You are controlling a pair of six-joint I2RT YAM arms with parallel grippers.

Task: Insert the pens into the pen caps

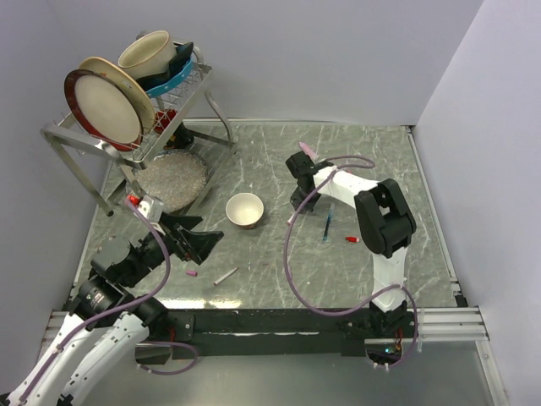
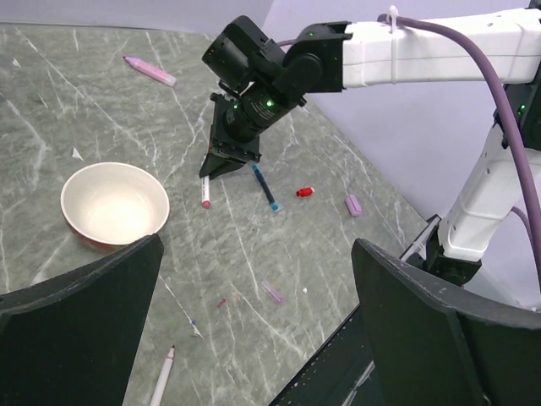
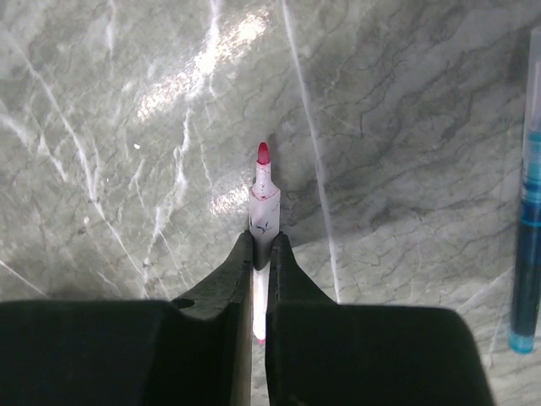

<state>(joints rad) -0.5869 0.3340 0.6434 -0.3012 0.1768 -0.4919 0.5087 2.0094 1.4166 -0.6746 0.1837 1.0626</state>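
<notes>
No legible text — none anywhere

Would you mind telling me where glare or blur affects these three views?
Right wrist: strong glare streaks the table beyond the held pen, and the dark jaws look soft. Left wrist: evenly lit, its near jaws plain black. Top external: bright glare on the table's front edge, the red cap barely resolved.

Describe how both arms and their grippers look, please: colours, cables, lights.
The left arm and right arm have white links and black joints, each with a purple cable. The left gripper and right gripper have black wedge-shaped fingers. Small green lights glow on the right wrist.
</notes>
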